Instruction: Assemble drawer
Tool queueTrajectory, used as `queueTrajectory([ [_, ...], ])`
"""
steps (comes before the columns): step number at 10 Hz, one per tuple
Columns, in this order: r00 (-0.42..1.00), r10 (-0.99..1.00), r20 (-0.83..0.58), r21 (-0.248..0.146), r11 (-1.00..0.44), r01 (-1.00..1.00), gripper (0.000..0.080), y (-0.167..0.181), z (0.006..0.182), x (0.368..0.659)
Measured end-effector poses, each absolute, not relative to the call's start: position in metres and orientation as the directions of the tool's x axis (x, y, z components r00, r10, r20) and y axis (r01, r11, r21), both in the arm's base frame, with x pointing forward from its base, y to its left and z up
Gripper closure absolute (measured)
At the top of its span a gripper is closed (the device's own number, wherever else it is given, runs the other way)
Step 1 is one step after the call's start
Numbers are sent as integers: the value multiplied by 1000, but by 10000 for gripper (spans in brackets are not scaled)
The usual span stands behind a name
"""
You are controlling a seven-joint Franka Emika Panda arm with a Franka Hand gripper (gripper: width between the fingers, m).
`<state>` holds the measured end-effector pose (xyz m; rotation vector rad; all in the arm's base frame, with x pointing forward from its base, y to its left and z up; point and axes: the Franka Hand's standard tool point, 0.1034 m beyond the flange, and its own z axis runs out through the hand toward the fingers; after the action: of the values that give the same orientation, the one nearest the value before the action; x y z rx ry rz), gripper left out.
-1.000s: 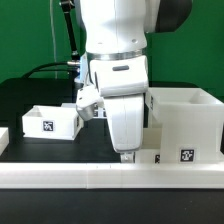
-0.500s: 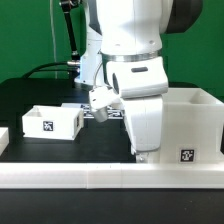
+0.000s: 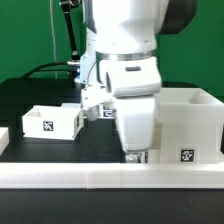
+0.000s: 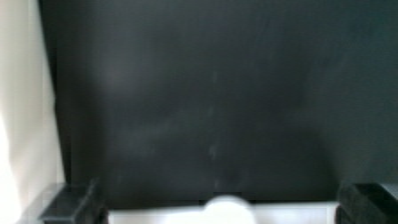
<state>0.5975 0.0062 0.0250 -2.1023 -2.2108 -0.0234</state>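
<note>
Two drawer parts show clearly in the exterior view: the small tray (image 3: 50,122) on that view's left, and the large cube housing (image 3: 190,118) on its right. They are well apart on the black table (image 3: 30,95). Both stand upright with their hollow sides up and a square tag facing the camera, which I judge keeps them easy to track. The low border wall (image 3: 60,178) runs along the front, probably so parts can be braced against it and cannot slide off.

My gripper (image 3: 133,156) hangs low over the table, pointing straight down. It is just beside the housing's near corner, on the side facing the tray. Whether it touches the housing I cannot tell, since my own arm hides that edge.

In the wrist view my fingertips (image 4: 71,205) sit far out to either side with bare dark table between them, so my jaws are spread wide and grip nothing. A blurred white patch (image 4: 222,208) lies midway between them; I cannot say what it is. A pale strip (image 4: 18,110) runs along one side, too soft to name.

By my reckoning assembly has begun, as a second tray sits partly in the housing.
</note>
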Motion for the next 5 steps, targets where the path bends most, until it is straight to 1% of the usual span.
queueTrajectory([
  [1,-46,996,75,-60,50,997,151,7,24,596],
  [3,-47,996,75,-61,51,997,151,6,24,595],
  [5,-33,997,72,-69,38,997,151,-2,25,584],
])
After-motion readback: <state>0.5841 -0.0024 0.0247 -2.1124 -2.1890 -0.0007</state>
